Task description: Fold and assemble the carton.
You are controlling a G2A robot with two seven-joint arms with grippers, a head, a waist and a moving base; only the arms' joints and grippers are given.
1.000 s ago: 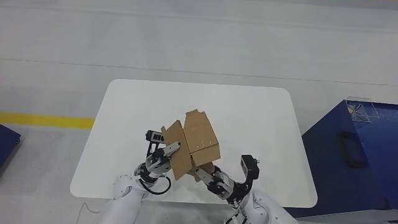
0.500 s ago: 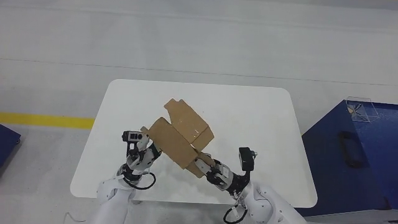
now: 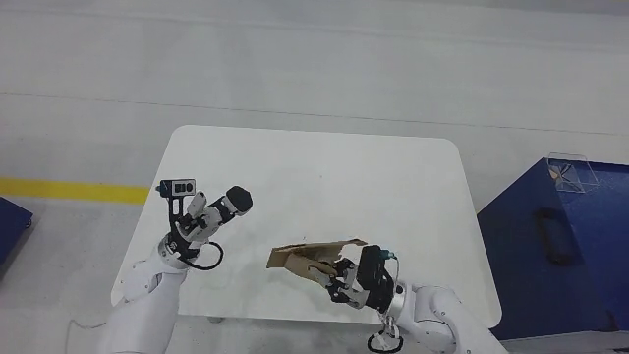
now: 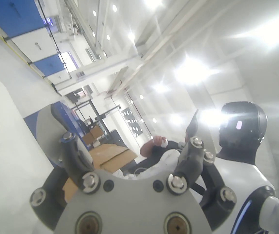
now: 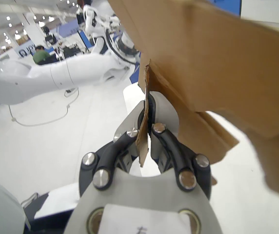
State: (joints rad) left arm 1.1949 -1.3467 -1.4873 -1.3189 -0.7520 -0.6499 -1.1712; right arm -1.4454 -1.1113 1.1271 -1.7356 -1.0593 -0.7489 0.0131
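No longer a two-handed hold. Lifts the left gripper [image 3: 232, 202] off the carton [image 3: 313, 252] and swings it out to the left side of the table [image 3: 393, 167], well apart from the cardboard and raised off the surface. Jaws spread wide there, with nothing between them.

Keeps hold with the right gripper [image 5: 147, 103] alone, jaws closed on a thin flap edge of the carton and pinching it tight. Brings the carton down from its raised, opened-out pose of a moment ago to an upright, edge-on pose by the table's near edge, a little right of centre, stretching leftward from the right gripper. Cannot tell whether resting on the table or hanging above it.

For the task: not yet assembled, with flaps loose and no box shape standing. Looks like a regrip between folds rather than a finished step. On a single pinch at one flap, likely to sag or swing at the crease. Worth setting down, or bringing the left gripper back onto the far panel, before pressing any fold.
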